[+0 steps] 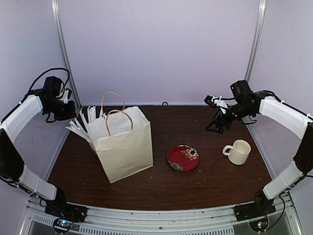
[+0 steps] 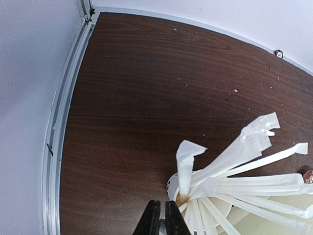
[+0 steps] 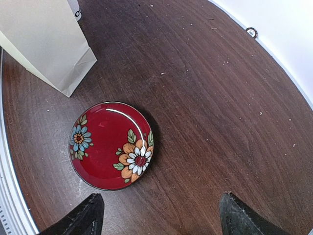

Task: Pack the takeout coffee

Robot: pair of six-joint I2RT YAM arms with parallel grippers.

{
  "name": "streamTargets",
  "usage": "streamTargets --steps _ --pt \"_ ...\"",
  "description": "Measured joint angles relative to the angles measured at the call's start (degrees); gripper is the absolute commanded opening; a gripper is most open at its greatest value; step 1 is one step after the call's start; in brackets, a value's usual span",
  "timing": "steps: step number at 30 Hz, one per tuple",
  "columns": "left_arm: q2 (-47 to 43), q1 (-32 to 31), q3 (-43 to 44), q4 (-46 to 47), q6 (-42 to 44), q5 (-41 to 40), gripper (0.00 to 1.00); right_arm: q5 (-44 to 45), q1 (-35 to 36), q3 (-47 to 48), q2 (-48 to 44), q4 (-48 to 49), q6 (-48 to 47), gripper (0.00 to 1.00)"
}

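The takeout coffee cup and its black lid do not show in any view. A cream paper bag with handles stands upright left of centre; its inside is hidden. My left gripper is raised at the back left, nearly shut and still closing, its fingertips just above the rim of the paper cup full of white sticks. My right gripper hangs open and empty at the back right, above the bare table beside the red plate. A scrap of white cup with dark print peeks out behind the bag; which cup it is I cannot tell.
The stick-filled cup stands against the bag's left side. A red flowered plate lies at the centre right. A cream ribbed mug stands at the right. White walls close the table's back and sides.
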Motion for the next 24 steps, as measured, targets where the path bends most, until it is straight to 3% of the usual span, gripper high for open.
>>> streamTargets --steps 14,24 --pt "-10.5 -0.8 12.5 -5.8 0.0 0.5 0.0 0.0 0.0 0.0 0.0 0.2 0.0 0.85" --pt "-11.3 -2.6 20.6 -10.9 0.8 0.7 0.0 0.0 0.0 0.0 0.0 0.3 -0.1 0.85"
